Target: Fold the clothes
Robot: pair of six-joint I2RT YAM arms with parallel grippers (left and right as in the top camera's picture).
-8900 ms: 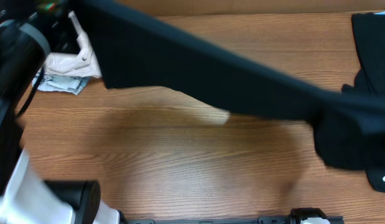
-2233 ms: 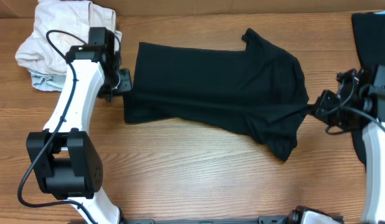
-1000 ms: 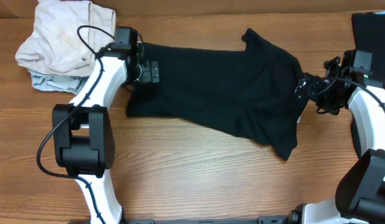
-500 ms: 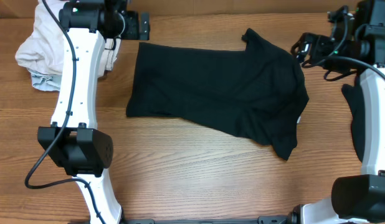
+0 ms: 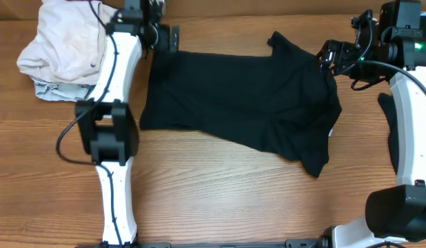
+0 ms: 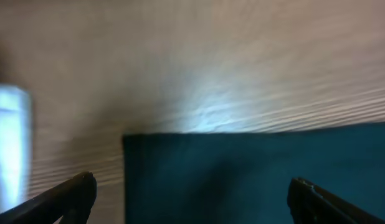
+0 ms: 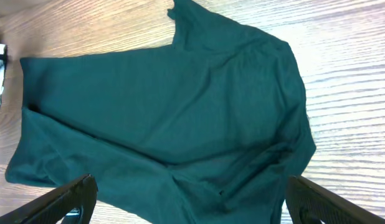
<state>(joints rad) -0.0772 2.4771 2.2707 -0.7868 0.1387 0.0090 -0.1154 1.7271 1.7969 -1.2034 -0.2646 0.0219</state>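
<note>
Change: T-shirt unmoved on tabletop; left gripper shifted slightly right.
Jaws: left gripper and right gripper wide apart, empty.
Label: white tag, unreadable.

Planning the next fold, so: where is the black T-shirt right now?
Overhead, the plain black short-sleeved T-shirt lies spread in the middle of the wooden table, between the left gripper and the right gripper at its far corners.

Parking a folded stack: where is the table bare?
Free: the wide front strip below the black T-shirt; the left patch below the pale pile. Crowded: the back, by left gripper and right gripper; right edge, second black garment.
</note>
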